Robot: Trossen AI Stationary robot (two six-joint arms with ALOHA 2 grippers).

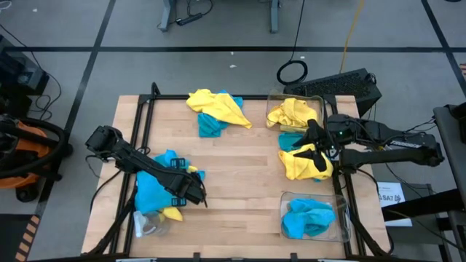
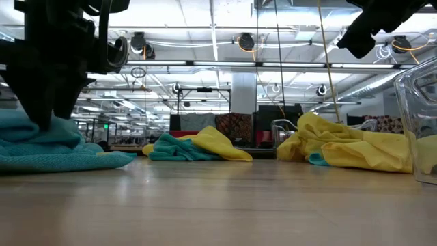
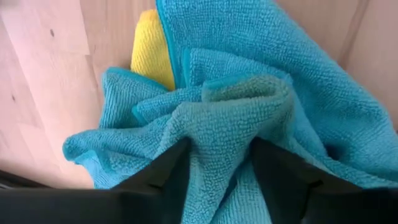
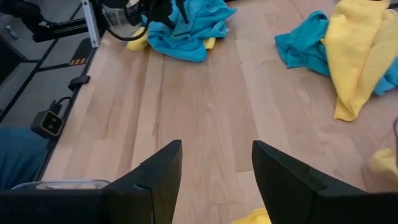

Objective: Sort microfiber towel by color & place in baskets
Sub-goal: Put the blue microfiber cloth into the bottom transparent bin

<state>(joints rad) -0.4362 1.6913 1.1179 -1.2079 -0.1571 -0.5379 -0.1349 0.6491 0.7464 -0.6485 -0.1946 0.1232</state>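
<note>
A: Count with me from overhead; two clear bins, one at two o'clock holding yellow cloth, one at five o'clock holding turquoise; both rectangular with rounded corners, see-through plastic.

B: And the loose cloths; a yellow-and-turquoise heap at twelve o'clock, yellow draped over blue; a turquoise pile at eight o'clock with a scrap of yellow poking out at its edge; a yellow bundle at three o'clock, just beside the upper bin; how many cloths sit inside each heap, I cannot tell.

A: Left gripper is down in that eight o'clock pile; its two dark fingers stand partway apart with a ridge of turquoise terry bunched between them; whether it truly has the fold pinched, I cannot tell.

B: Right gripper hangs above the yellow bundle at three o'clock; fingers parted, bare wood between them, nothing held.

A: A small clear round object lies at seven o'clock, touching the turquoise pile; the tabletop is pale wood planking; black frame rails run down both sides.

B: Cloths are looped, soft, crumpled in folds; from table height the nearer bin's wall rises at the right edge.
</note>
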